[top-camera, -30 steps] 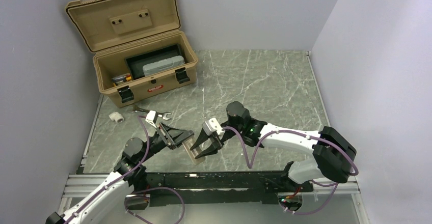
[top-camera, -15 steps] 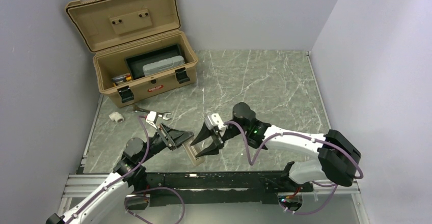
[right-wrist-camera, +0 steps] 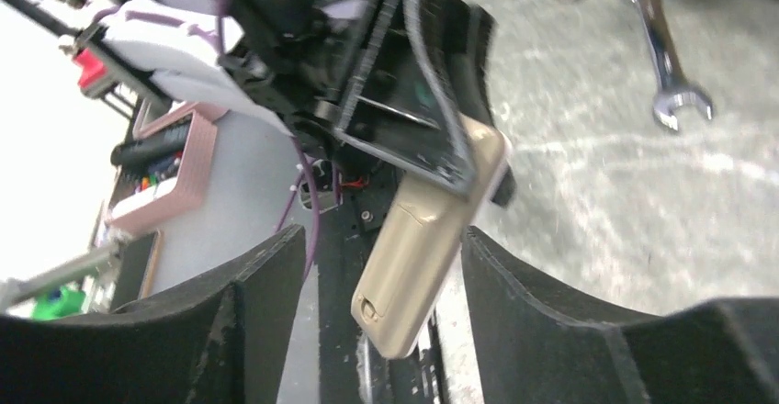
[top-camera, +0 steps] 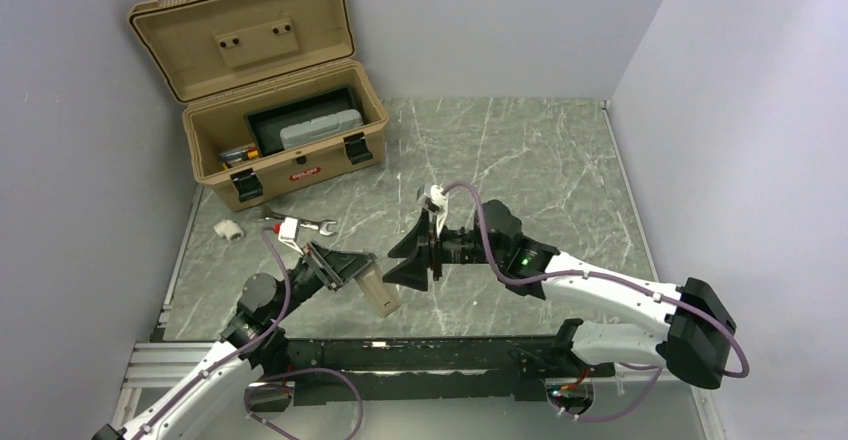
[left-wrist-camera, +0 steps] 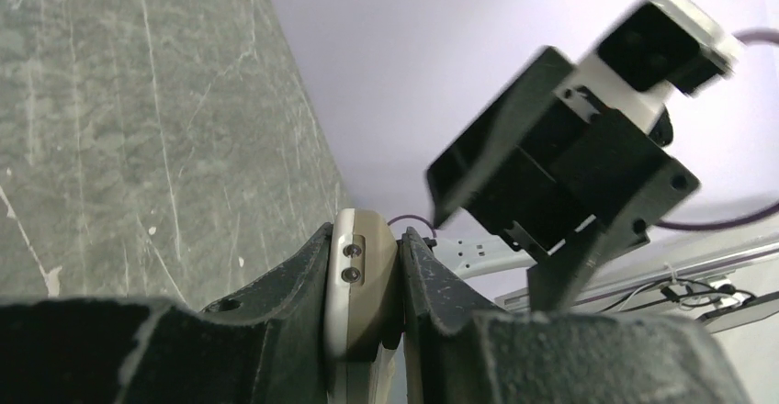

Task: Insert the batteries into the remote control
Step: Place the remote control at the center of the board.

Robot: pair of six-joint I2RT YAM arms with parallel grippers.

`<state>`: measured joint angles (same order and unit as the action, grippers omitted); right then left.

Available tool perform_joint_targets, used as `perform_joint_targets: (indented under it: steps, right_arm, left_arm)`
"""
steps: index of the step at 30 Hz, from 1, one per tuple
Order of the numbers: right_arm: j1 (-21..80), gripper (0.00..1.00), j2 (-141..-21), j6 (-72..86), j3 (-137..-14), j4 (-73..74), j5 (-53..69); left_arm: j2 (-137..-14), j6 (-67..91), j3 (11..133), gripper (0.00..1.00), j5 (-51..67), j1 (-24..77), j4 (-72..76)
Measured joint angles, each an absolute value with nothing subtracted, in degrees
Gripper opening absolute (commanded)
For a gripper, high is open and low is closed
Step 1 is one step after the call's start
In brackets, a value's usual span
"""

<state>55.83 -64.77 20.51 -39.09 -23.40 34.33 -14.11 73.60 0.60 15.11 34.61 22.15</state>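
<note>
The left gripper (left-wrist-camera: pixel 365 243) is clamped narrowly on the remote control (left-wrist-camera: pixel 352 294), one dark finger pressed to each broad face. The remote's beige-grey narrow end shows in the left wrist view, with two small screws in it. From above, the remote sticks out of the jaws, tilted, over the near edge of the desk (top-camera: pixel 520 160), left of the middle.

The right gripper (top-camera: pixel 393 266) stands with its jaws wide, just to the right of the remote and pointed at it. In the right wrist view the free end of the remote lies between the two fingers, with a gap on each side, so neither finger touches it.

Farther out, a wrench (top-camera: pixel 300 224) and a small white block (top-camera: pixel 230 228) lie near the left edge of the desk. In the far left corner stands a tan toolbox (top-camera: pixel 290 175), lid up, with a grey case (top-camera: pixel 320 130) inside. Small yellow-and-dark items lie at the box's left end, too small to tell what they are.
</note>
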Motion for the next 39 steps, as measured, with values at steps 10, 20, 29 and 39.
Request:
perform_joint_targets:
  steps: [10, 20, 29, 39]
  right_arm:
    - [55.75, 0.85, -65.78, 32.88, -40.71, -11.20, 27.99]
    - [55.75, 0.82, -69.45, 36.21, -39.53, -12.99, 29.93]
    - [55.81, 0.51, -71.33, 37.93, -39.07, -16.67, 33.41]
    - [56.01, 0.04, -71.68, 40.32, -38.48, -21.67, 37.54]
  left_arm:
    - [-20.51, 69.41, 0.62, 0.00, 16.69, 34.65, 34.22]
    - [-23.24, 68.29, 2.31, 0.00, 17.96, 34.70, 40.14]
    - [-27.46, 68.38, 2.87, 0.00, 18.35, 34.70, 45.91]
    - [-27.44, 68.10, 2.87, 0.44, 18.35, 34.70, 46.98]
